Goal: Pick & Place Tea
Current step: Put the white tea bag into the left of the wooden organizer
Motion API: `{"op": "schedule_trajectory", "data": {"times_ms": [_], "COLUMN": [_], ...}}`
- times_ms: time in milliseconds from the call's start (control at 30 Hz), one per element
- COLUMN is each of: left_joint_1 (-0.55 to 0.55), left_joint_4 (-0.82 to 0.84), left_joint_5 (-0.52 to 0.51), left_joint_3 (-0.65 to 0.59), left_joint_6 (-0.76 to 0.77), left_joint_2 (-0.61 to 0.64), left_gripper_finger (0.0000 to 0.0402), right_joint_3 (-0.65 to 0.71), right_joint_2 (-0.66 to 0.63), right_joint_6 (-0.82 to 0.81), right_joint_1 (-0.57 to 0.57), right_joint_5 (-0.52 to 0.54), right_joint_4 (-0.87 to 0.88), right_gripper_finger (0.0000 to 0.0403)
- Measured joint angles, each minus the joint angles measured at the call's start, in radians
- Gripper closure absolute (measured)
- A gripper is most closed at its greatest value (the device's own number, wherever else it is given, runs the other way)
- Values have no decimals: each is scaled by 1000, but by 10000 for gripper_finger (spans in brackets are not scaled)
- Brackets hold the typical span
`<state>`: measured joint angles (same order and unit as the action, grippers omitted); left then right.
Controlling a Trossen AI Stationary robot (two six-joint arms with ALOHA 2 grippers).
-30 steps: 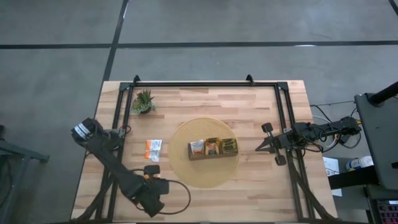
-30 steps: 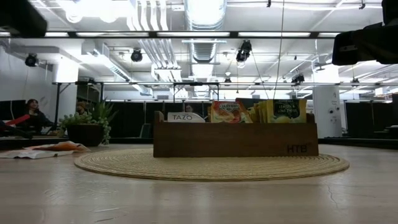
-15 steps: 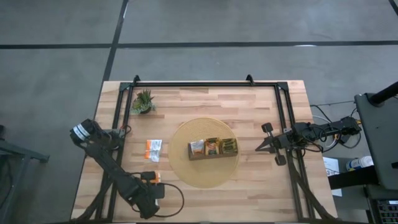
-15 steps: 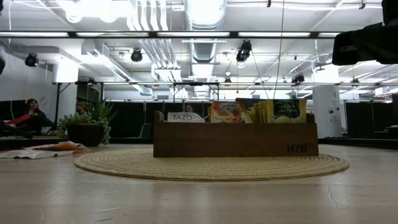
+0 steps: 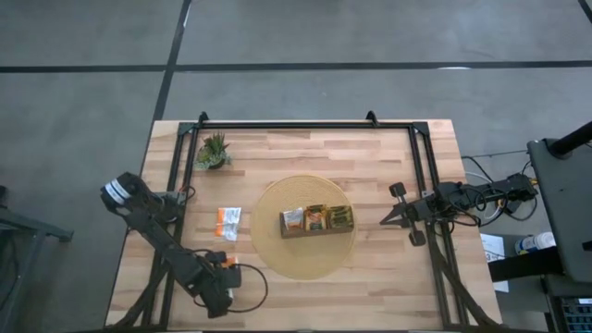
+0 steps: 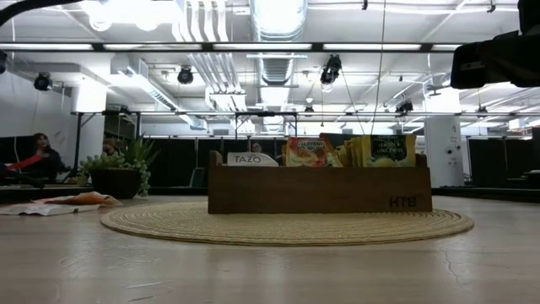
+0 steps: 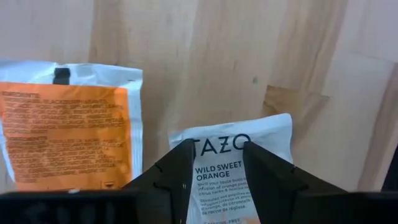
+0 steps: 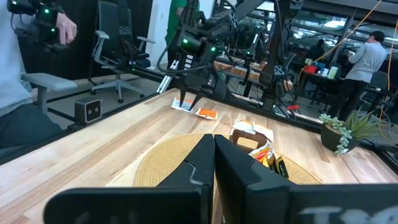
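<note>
We see the left gripper low over the near-left of the wooden table, fingers apart, straddling a white Tazo sachet lying flat on the wood. No clamp on it that we can see. A white-and-orange sachet lies just beside it, apart from the fingers. From above, loose sachets sit left of the round woven mat. The dark wooden tray sits on the mat with more sachets standing in it. The small potted plant is at the far-left corner, well clear. The right gripper hangs at the right edge, fingers together, holding nothing. People show in the room beyond. Nothing blocks the left gripper.
</note>
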<state>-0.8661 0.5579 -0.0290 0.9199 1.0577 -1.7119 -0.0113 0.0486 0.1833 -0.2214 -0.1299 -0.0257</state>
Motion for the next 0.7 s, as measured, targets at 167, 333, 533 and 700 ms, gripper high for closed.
{"op": "schedule_trajectory", "data": {"times_ms": [167,333,533,700], "left_joint_1": [3,9,14,15], "left_joint_4": [0,10,9,38], "left_joint_5": [-12,-15,-5,23], "left_joint_3": [-10,-13,-11,29], "left_joint_6": [-1,-21,-34,-62], "left_joint_2": [-20,-37,-38,-37], "left_gripper_finger": [291,384,400,401], "right_joint_3": [0,0,0,0], "right_joint_2": [0,0,0,0], "right_joint_6": [0,0,0,0], "right_joint_1": [0,0,0,0], "right_joint_5": [0,0,0,0], "right_joint_4": [0,0,0,0], "right_gripper_finger": [394,394,394,394]}}
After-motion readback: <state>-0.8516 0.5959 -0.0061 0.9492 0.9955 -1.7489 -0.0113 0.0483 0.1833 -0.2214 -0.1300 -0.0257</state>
